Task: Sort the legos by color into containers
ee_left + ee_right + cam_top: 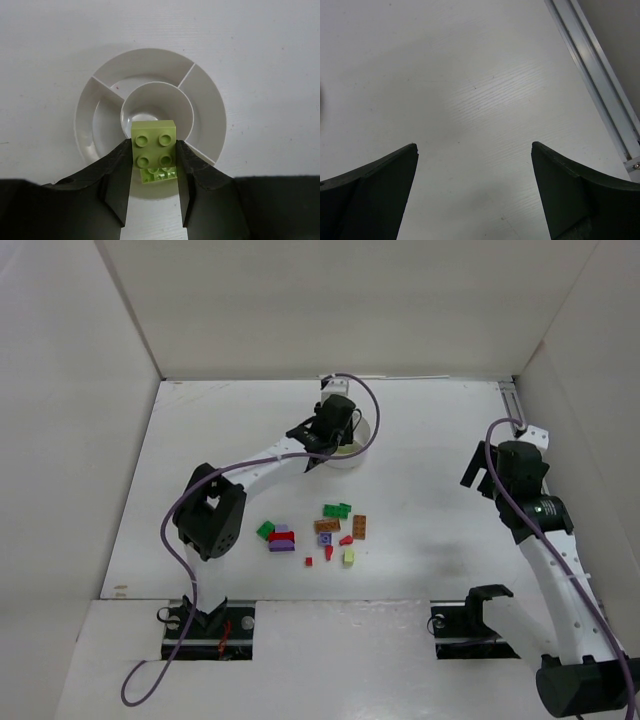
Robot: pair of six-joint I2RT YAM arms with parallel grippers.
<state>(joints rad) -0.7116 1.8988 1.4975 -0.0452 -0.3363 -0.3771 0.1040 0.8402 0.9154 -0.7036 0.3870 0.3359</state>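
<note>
My left gripper (pixel 154 150) is shut on a lime-yellow lego (pixel 153 134), held studs up just above the round white dish (pixel 210 107), over its near side. A second lime-yellow lego (pixel 159 175) lies below it in the dish's near wedge. The other compartments that show hold nothing. In the top view the left gripper (pixel 334 424) hangs over the dish (pixel 357 452). Loose legos lie mid-table: green (pixel 337 510), orange-brown (pixel 359 527), purple (pixel 282 545), red (pixel 346 540) and lime-yellow (pixel 348 557). My right gripper (pixel 474 145) is open and empty over bare table at the right (pixel 480 466).
White walls box in the table on three sides. A metal rail (pixel 600 85) runs along the table's right edge, close to my right gripper. The left arm's purple cable (pixel 372 410) loops over the dish.
</note>
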